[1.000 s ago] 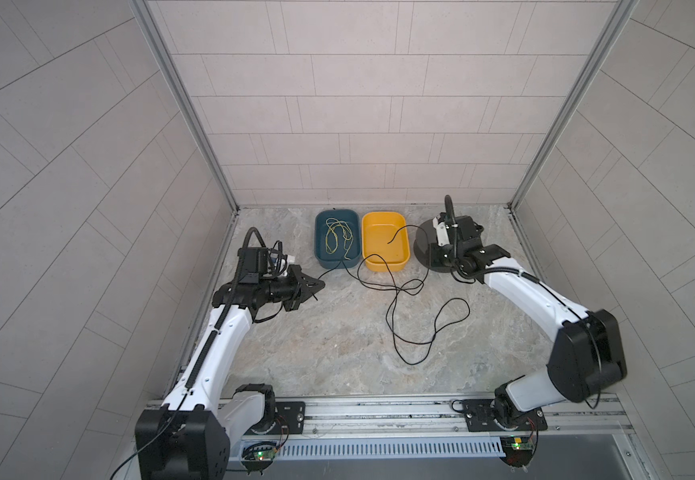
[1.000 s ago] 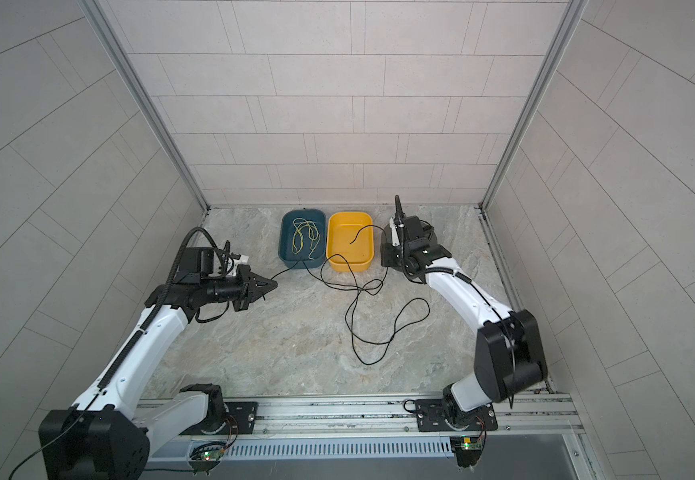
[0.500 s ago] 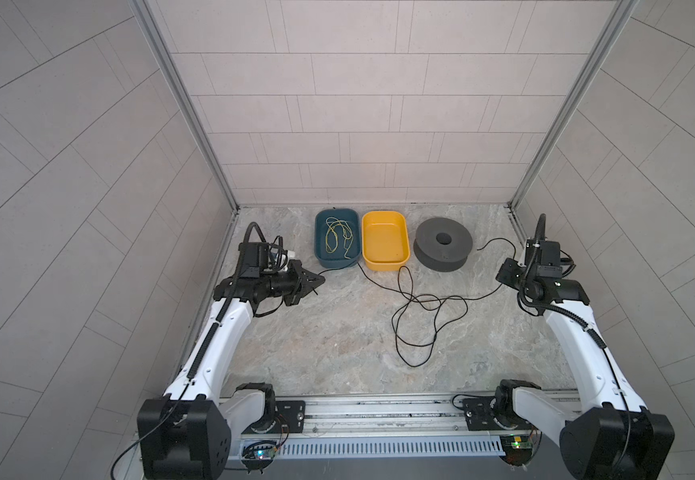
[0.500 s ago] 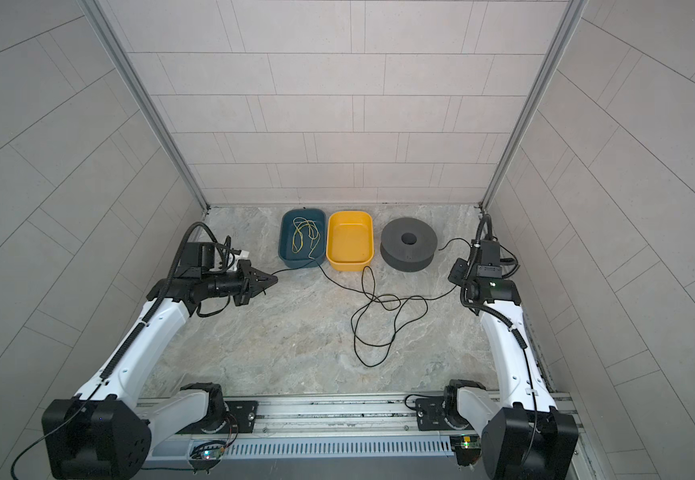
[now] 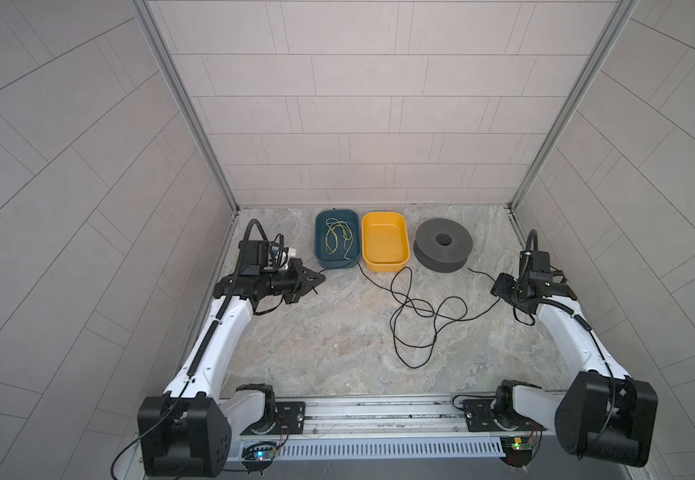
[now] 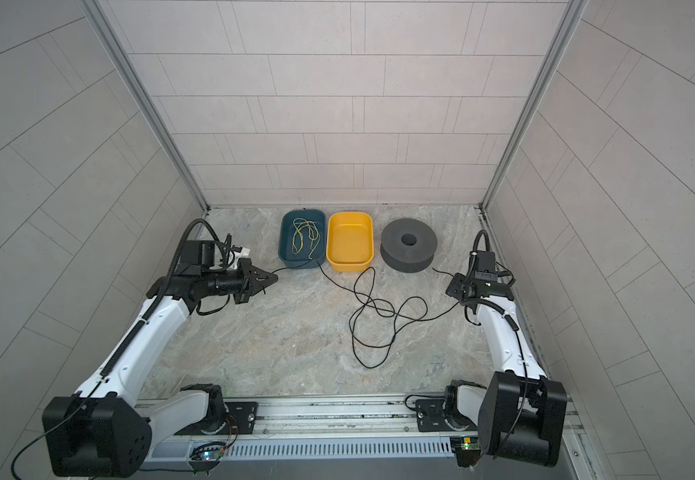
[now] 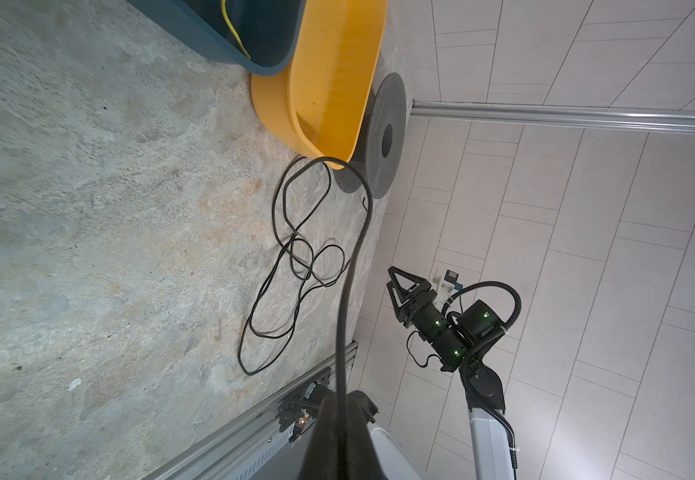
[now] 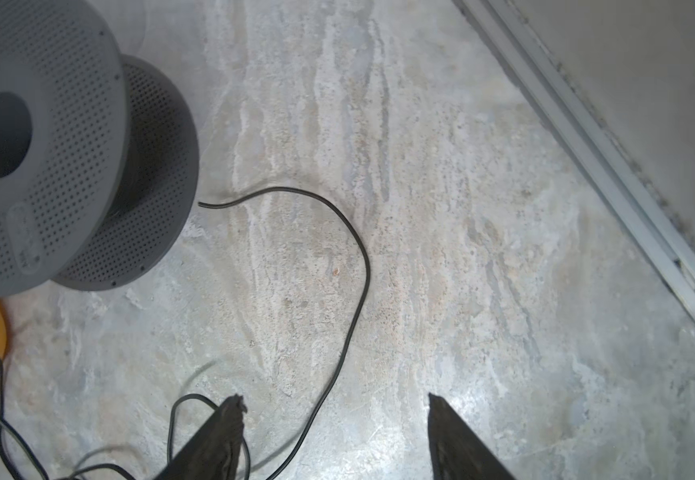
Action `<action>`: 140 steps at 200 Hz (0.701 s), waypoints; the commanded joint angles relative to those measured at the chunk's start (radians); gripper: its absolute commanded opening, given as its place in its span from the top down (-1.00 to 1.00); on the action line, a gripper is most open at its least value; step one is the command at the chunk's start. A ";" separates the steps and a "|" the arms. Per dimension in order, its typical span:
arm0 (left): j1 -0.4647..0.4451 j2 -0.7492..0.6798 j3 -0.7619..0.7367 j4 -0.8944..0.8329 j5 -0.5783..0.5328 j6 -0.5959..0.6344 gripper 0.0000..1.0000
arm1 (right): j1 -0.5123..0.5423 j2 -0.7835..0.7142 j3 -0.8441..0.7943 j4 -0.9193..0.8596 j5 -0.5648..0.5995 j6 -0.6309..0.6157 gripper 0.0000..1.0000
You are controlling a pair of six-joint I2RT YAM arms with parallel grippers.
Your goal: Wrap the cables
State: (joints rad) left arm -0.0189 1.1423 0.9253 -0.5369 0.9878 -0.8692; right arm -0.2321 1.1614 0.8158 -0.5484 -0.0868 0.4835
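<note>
Two bins stand touching at the back of the surface [image 5: 316, 357], a teal bin [image 5: 319, 257] holding a yellow-green cord [image 5: 337, 239] and a yellow bin [image 5: 406, 237], with a gray spool [image 5: 429, 249] just beside them. The black cable [image 8: 367, 266] sprawls in loose loops in front. The left gripper [image 5: 311, 279] has its fingers pressed together on one end. The right wrist view shows the right gripper [image 8: 333, 401] with fingers apart, the cable passing between them, its free end beside the spool. Bare surface lies toward the front rail [image 5: 379, 409].
</note>
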 commanded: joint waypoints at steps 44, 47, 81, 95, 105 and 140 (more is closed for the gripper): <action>0.005 0.014 -0.043 0.009 0.020 0.042 1.00 | -0.004 0.113 -0.048 0.442 -0.320 0.166 -0.62; 0.006 0.014 -0.045 0.010 0.021 0.043 1.00 | -0.003 0.129 -0.044 0.457 -0.329 0.176 -0.62; 0.006 0.009 -0.075 0.012 0.022 0.044 1.00 | -0.003 0.317 -0.009 0.665 -0.466 0.292 -0.57; 0.005 0.004 -0.082 0.012 0.019 0.042 1.00 | -0.003 0.375 -0.002 0.753 -0.500 0.333 -0.56; 0.006 -0.001 -0.086 0.012 0.016 0.041 1.00 | -0.003 0.406 -0.003 0.816 -0.508 0.358 -0.55; 0.006 -0.012 -0.098 0.012 0.014 0.033 1.00 | -0.001 0.524 0.000 0.999 -0.541 0.449 -0.48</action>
State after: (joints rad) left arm -0.0189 1.1534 0.8413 -0.5293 0.9943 -0.8474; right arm -0.2321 1.6226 0.7940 0.2348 -0.5686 0.8238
